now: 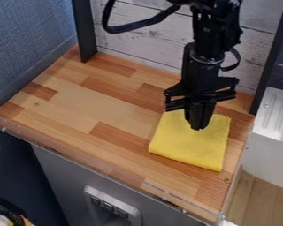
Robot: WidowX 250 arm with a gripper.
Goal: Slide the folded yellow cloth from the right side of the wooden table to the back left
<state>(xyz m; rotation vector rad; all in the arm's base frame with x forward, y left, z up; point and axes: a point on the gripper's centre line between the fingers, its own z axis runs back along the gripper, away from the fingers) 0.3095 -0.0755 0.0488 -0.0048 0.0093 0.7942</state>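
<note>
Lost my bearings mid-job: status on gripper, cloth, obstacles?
Gripper at yellow cloth, contact unclear. Cloth flat on wooden counter. Black posts flank the arm.

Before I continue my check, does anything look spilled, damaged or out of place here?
Nothing looks spilled or damaged; only the yellow cloth by the hand lies slightly askew to the front edge of the wooden counter.

Black arm (216, 31) — thick looping cable (135, 26), round wrist collar (205, 59), angular brackets (227, 94)
</note>
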